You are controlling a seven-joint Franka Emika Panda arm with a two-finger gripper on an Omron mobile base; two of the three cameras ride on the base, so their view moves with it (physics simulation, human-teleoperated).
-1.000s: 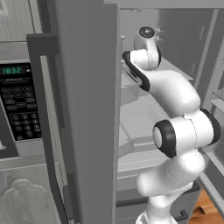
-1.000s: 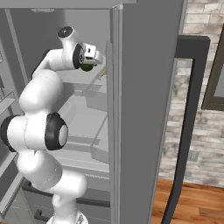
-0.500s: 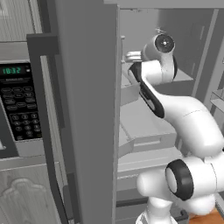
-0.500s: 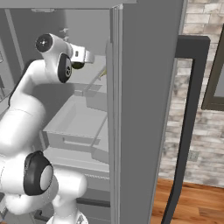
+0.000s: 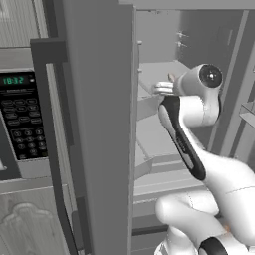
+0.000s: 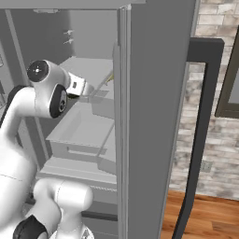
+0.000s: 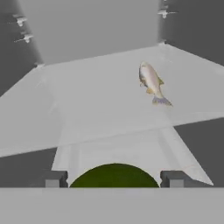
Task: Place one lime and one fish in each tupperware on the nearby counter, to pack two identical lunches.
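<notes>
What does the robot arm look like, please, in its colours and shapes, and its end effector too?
The arm is glossy white, built of rounded, tube-like links. Its joints are white with black rings, with a round black cap at the top and a long black band along one link. The end effector has two small, square, dark grey fingertips. No cables are visible.

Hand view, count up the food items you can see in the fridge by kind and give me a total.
Fish lying on the grey shelf: 1
Lime, between the fingers of the gripper: 1
Total: 2
</notes>
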